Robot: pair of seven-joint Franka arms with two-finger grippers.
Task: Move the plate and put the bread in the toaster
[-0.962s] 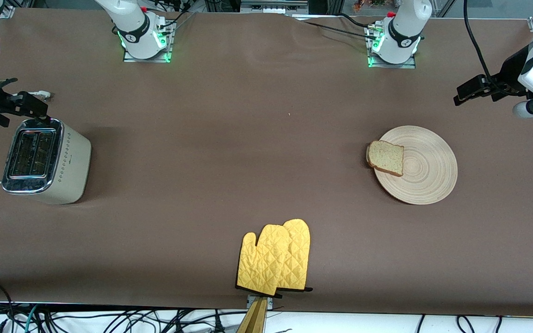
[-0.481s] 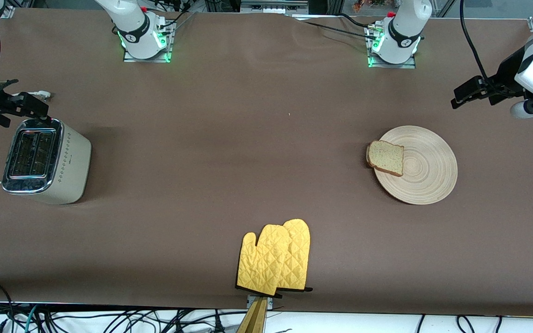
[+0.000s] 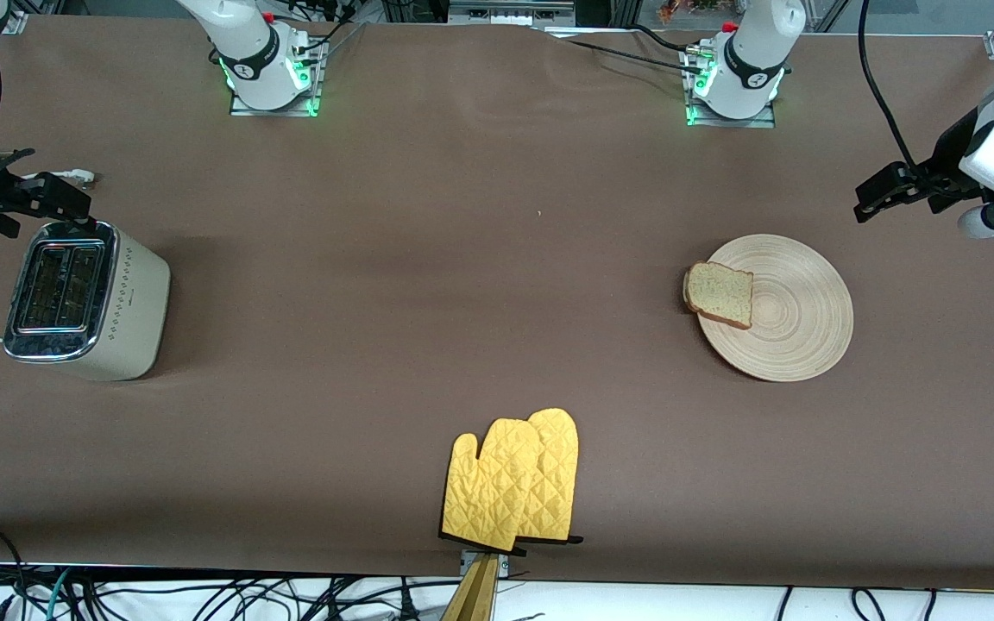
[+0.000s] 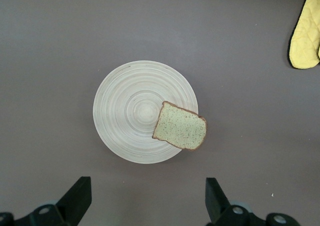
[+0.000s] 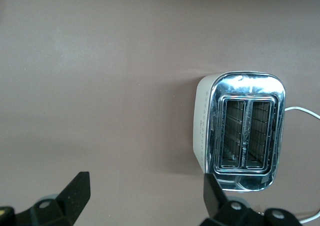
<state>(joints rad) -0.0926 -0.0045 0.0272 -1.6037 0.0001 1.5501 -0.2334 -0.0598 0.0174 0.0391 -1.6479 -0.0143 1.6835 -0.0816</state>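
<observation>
Two robot arms wait high over a brown table, nothing yet picked up.

Nearest, yellow oven mitts [image 3: 514,483]; then bread [image 3: 719,294] overhanging its plate [image 3: 795,323], toaster [image 3: 83,297] well apart; left gripper [image 4: 145,203] and right gripper [image 5: 145,201] hang wide open.

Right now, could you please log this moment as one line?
bread on plate | toaster empty | left gripper open above plate | right gripper open by toaster

Open tablecloth [image 3: 428,285] between toaster [image 3: 83,297]; plate [image 3: 795,332]
</observation>
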